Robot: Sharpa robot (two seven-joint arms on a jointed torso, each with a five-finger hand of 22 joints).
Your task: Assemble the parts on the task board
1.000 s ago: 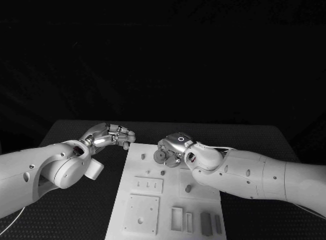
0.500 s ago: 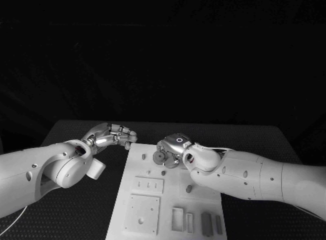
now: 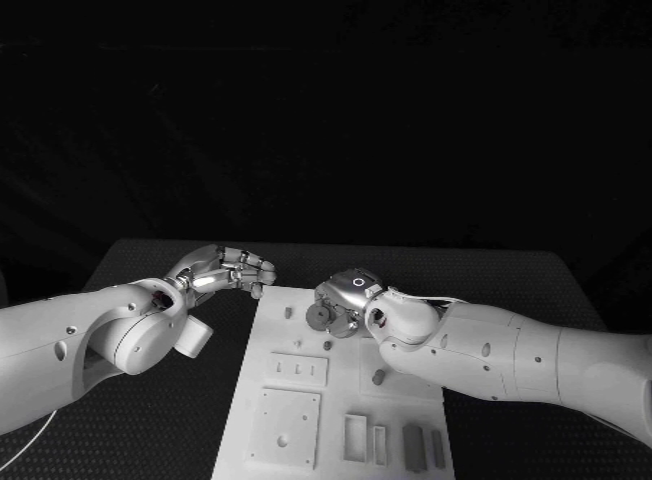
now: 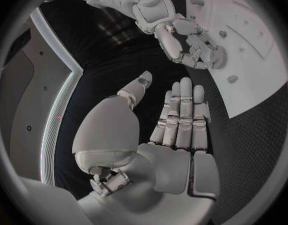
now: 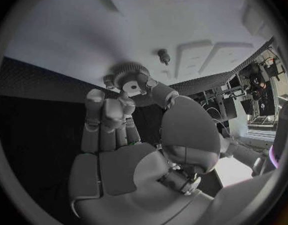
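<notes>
The white task board (image 3: 336, 395) lies in the middle of the black table. My right hand (image 3: 352, 294) hovers over the board's far end and pinches a small toothed gear (image 3: 319, 316) between thumb and fingertips. In the right wrist view the gear (image 5: 128, 79) hangs close to the board (image 5: 119, 30), beside a short upright peg (image 5: 163, 56). My left hand (image 3: 222, 270) is just off the board's far left corner, holding nothing. In the left wrist view its fingers (image 4: 181, 115) lie straight and the thumb stands apart, with the right hand (image 4: 178, 37) and gear (image 4: 214, 58) beyond.
Small pegs (image 3: 287, 312) (image 3: 377, 377) stand on the board. Two raised square plates (image 3: 295, 370) (image 3: 286, 420) sit on its left half, and several narrow blocks and slots (image 3: 411, 446) lie along its near edge. Black matting (image 3: 168, 420) surrounds the board.
The right hand with the gear has sunk very slightly toward the board. The left hand has barely moved.
</notes>
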